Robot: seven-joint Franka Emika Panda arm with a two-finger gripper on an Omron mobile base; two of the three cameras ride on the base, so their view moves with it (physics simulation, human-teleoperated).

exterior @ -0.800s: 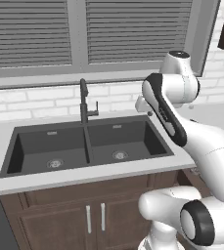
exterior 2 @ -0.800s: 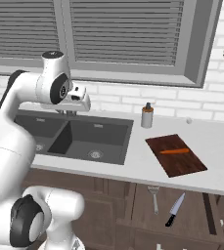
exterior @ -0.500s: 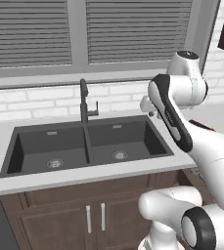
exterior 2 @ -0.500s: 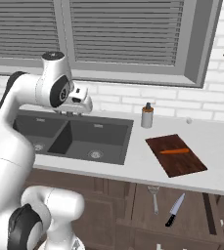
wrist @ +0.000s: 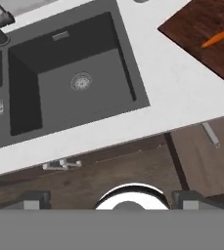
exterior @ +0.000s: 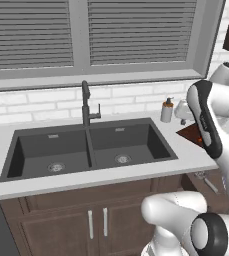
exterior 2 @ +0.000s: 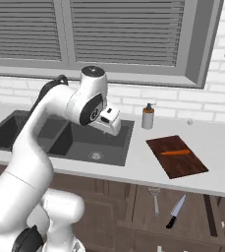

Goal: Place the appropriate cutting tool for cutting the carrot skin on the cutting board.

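Note:
The dark reddish-brown cutting board (exterior 2: 175, 157) lies on the counter right of the sink, with the thin orange carrot (exterior 2: 175, 152) on it. In the hand view the cutting board (wrist: 201, 29) and carrot (wrist: 220, 37) sit at the top right. A knife (exterior 2: 175, 212) with a black handle and a metal peeler-like tool (exterior 2: 154, 198) lie in the open drawer below the board; the tool's handle (wrist: 211, 135) appears in the hand view too. My gripper (exterior 2: 112, 127) hovers over the right sink basin, open, nothing between its fingertips (wrist: 35, 198).
A double dark sink (exterior: 91, 145) with a black faucet (exterior: 86, 104) is set in the white counter. A soap bottle (exterior 2: 147, 117) stands behind the board against the brick wall. Brown cabinet doors with metal handles (wrist: 62, 165) run beneath the counter.
The arm has swung right and the hand has come lower, from above the sink's middle to over the right basin. The board, carrot and knife have not moved.

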